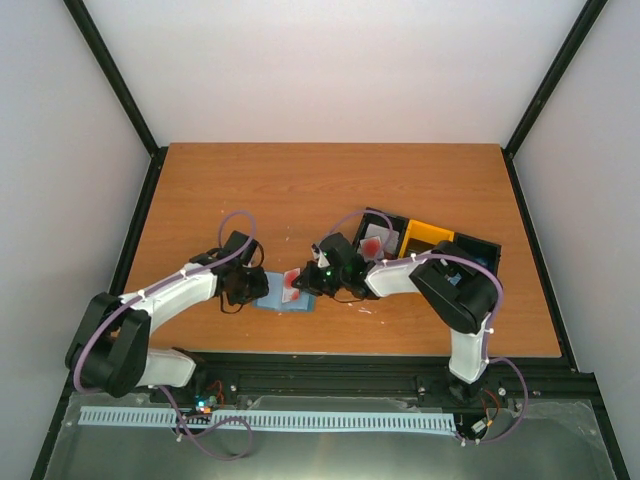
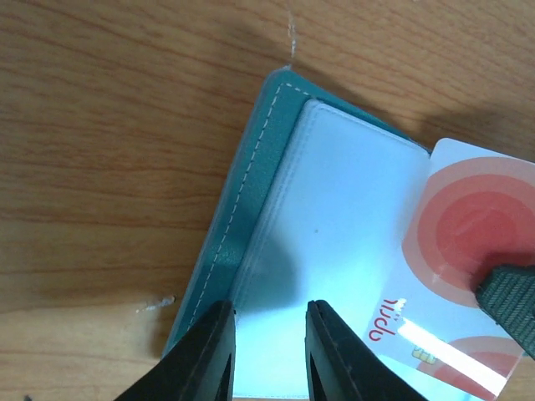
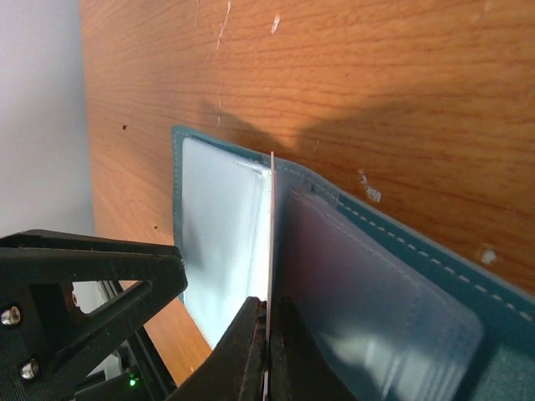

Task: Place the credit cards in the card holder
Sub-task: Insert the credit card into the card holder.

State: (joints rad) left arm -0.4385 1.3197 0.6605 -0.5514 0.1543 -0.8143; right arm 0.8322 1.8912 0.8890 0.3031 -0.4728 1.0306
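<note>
Card holder: we've got the teal card holder (image 1: 283, 301) lying open on the table (image 1: 300, 190), near the front edge at about 7 o'clock from the table's middle. White stitching runs round its rim and the clear pockets face up.

Left gripper: the left gripper (image 1: 254, 288) sits on the holder's 9 o'clock side. Its fingers are a little apart with nothing between them, and the tips are over the pale inner page. We can't tell if they actually press on it.

Right gripper: the right gripper (image 1: 308, 283) comes in from the holder's 3 o'clock side, jaws pinched tight on a card.

Held card: the red-and-white card (image 1: 292, 279) has red rings on a white face. The right wrist camera sees it edge-on, with its far edge down by the middle of the holder, just beside the clear pocket. We honestly can't tell if it has entered a pocket.

Tray: a black-and-yellow tray (image 1: 482, 246) sits at roughly 2 o'clock from the holder, well apart from it.

Other card: a red card (image 1: 374, 244) lies in the tray's compartment closest to the holder.
</note>
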